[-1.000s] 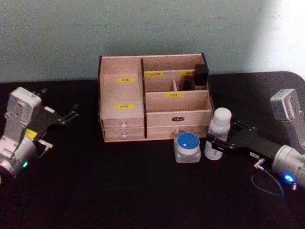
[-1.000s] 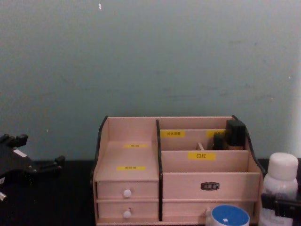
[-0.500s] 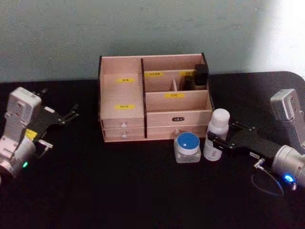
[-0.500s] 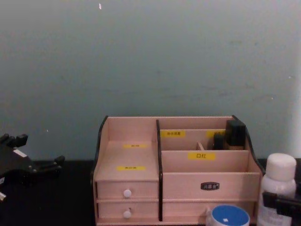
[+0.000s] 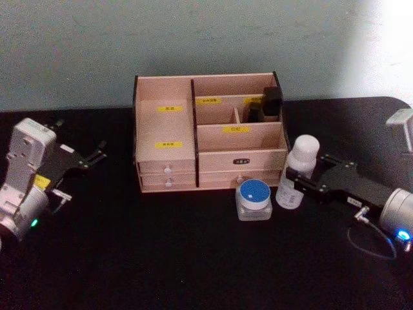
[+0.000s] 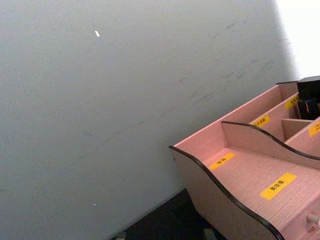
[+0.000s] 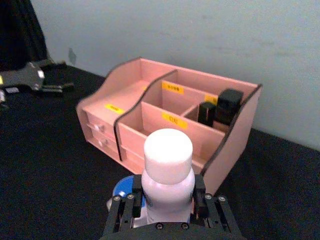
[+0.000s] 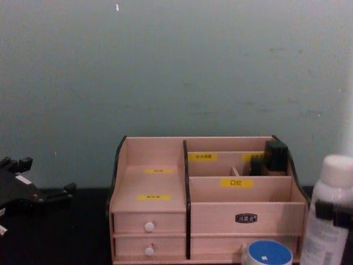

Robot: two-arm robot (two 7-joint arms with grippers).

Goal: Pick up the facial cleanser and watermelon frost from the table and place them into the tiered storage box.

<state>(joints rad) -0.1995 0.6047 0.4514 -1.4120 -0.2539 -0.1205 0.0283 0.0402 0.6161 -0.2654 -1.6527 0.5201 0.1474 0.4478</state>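
Facial cleanser [image 5: 295,171] has just risen off the worktop, slightly tilted, with my right tool [image 5: 293,185] closed around it, so the carry to the tiered storage box [image 5: 242,157] begins. Watermelon frost [image 5: 253,199] stands beside. Left tool [image 5: 95,155] rests open near the left edge.

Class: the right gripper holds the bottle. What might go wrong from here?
1. The right gripper clamps the cleanser close beside the jar; a sideways swing might knock it.
2. The bottle leans in the fingers and might slip.
3. Carried low, its base might catch the box front.
The left gripper sits idle left of the box.
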